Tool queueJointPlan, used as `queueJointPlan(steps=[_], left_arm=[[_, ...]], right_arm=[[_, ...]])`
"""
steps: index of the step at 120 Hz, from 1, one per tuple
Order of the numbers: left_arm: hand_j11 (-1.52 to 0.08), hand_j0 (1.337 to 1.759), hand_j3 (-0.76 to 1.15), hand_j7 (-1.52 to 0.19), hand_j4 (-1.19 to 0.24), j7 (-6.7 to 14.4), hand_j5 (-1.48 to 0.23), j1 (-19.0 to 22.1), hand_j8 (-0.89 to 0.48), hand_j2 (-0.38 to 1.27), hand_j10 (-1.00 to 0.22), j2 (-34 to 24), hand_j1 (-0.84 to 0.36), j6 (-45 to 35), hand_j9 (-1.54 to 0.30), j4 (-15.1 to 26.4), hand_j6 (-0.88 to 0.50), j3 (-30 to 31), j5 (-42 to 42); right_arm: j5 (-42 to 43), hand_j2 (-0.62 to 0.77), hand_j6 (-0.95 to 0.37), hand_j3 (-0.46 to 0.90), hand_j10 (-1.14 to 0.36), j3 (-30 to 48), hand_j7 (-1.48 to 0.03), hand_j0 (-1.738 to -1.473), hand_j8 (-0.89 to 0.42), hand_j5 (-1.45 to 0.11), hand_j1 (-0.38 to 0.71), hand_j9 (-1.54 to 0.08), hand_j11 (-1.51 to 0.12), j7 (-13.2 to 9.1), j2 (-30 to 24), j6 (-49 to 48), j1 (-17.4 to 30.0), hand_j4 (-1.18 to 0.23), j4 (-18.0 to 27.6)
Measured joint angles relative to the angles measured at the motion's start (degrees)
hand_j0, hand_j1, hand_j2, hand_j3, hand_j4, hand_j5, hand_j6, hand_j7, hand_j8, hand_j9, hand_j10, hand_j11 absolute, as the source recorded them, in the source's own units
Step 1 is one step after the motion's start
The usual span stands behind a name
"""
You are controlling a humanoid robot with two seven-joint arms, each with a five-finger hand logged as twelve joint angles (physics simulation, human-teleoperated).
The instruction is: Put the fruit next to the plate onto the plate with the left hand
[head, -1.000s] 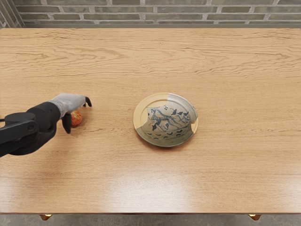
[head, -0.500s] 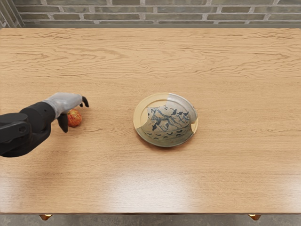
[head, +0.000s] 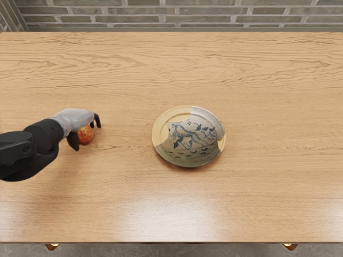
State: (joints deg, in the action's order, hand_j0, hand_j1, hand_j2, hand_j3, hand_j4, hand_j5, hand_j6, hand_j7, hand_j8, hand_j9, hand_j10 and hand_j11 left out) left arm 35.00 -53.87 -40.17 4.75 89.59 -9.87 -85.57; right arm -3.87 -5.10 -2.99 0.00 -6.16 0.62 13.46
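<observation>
Where the slanted head view looks down, a broad light-oak wooden table (head: 257, 203) with strong wavy grain fills nearly everything, and a soft sheen lies on the boards on the near side of the plate. Beyond the table's far edge, well behind the plate, runs a grey brick wall (head: 161, 13) with pale mortar lines. Along the near edge a thin strip of grey floor shows.

From the picture's left edge, well to the left of the plate, comes the bulky black left arm (head: 27, 152), angled toward the plate. Close to the table's middle lies the round, tan-rimmed ceramic plate with a blue painted pattern (head: 158, 140), flat and with nothing on it.

At the arm's end, left of the plate, the grey left hand (head: 72, 119) arches over the fruit, half open. Its dark-tipped fingers (head: 97, 121) curve down on the fruit's far side, while the thumb (head: 73, 142) hangs at the side away from the plate. Whether any tip presses the fruit cannot be told.

Under that hand the small round red-orange fruit (head: 86, 135) sits on the wood, well apart from the plate on its left and partly covered by the palm.
</observation>
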Motion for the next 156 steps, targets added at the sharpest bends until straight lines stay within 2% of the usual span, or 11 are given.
queueJointPlan(steps=[55, 79, 101, 110, 116, 135, 142, 156], left_arm=[[-0.65, 1.658, 0.00, -0.65, -0.51, 0.0, -0.65, 0.0, -0.50, 0.10, -0.50, -0.2, -0.25, 0.0, -0.65, -0.2, -0.49, 0.2, 0.0], [-0.73, 1.654, 0.00, -0.71, -0.58, 0.0, -0.67, 0.5, -0.47, 0.05, -0.55, -0.2, -0.25, -0.2, -0.73, -0.4, -0.46, 0.3, -0.4], [-0.84, 1.651, 0.00, -0.82, -0.66, 0.0, -0.79, 0.5, -0.40, 0.12, -0.62, -0.3, -0.29, -0.1, -0.84, -0.5, -0.39, 0.4, -0.1], [-0.90, 1.650, 0.00, -0.88, -0.62, 0.0, -0.86, 0.5, -0.38, 0.18, -0.66, -0.3, -0.33, 0.0, -0.90, -0.6, -0.35, 0.4, 0.0], [-0.94, 1.648, 0.00, -0.92, -0.59, 0.0, -0.91, 0.5, -0.35, 0.16, -0.68, -0.2, -0.34, 0.2, -0.94, -0.6, -0.32, 0.4, 0.2], [-1.05, 1.642, 0.00, -1.04, -0.52, 0.1, -1.06, 0.3, -0.28, 0.20, -0.63, -0.2, -0.36, 0.4, -1.05, -0.6, -0.24, 0.2, 0.7], [-1.08, 1.644, 0.00, -1.06, -0.53, 0.0, -1.09, -0.5, -0.29, 0.32, -0.64, -0.2, -0.37, 0.4, -1.08, -0.7, -0.26, 0.0, 1.2], [-1.11, 1.645, 0.00, -1.10, -0.56, 0.0, -1.13, -2.1, -0.30, 0.33, -0.66, 0.0, -0.34, 0.4, -1.11, -1.1, -0.26, -0.8, 3.6]], right_arm=[[0.0, 0.00, -0.01, 0.00, -0.01, 0.0, -0.02, -1.658, -0.01, -0.02, -0.33, -0.02, -0.02, 0.0, 0.0, 0.0, 0.0, -0.01, 0.0], [0.0, 0.00, -0.01, 0.00, -0.01, 0.0, -0.02, -1.658, -0.01, -0.02, -0.33, -0.02, -0.02, 0.0, 0.0, 0.0, 0.0, -0.01, 0.0], [0.0, 0.00, -0.01, 0.00, -0.01, 0.0, -0.02, -1.658, -0.01, -0.02, -0.33, -0.02, -0.02, 0.0, 0.0, 0.0, 0.0, -0.01, 0.1], [0.0, 0.00, -0.01, 0.00, -0.01, 0.0, -0.02, -1.658, -0.01, -0.02, -0.33, -0.02, -0.02, 0.0, 0.0, 0.0, -0.1, -0.01, 0.1], [0.0, 0.00, -0.01, 0.00, -0.01, 0.0, -0.02, -1.658, -0.01, -0.02, -0.33, -0.02, -0.02, 0.0, 0.0, 0.0, -0.1, -0.01, 0.0], [0.0, 0.00, -0.01, 0.00, -0.01, 0.0, -0.02, -1.658, -0.01, -0.02, -0.33, -0.02, -0.02, 0.0, 0.0, 0.0, -0.1, -0.01, 0.0], [0.0, 0.00, -0.01, 0.00, -0.01, 0.0, -0.02, -1.658, -0.01, -0.02, -0.33, -0.02, -0.02, 0.0, 0.0, 0.0, -0.1, -0.01, 0.0], [0.0, 0.00, -0.01, 0.00, -0.01, 0.0, -0.02, -1.658, -0.01, -0.02, -0.33, -0.02, -0.02, 0.0, 0.0, 0.0, -0.1, -0.01, 0.0]])
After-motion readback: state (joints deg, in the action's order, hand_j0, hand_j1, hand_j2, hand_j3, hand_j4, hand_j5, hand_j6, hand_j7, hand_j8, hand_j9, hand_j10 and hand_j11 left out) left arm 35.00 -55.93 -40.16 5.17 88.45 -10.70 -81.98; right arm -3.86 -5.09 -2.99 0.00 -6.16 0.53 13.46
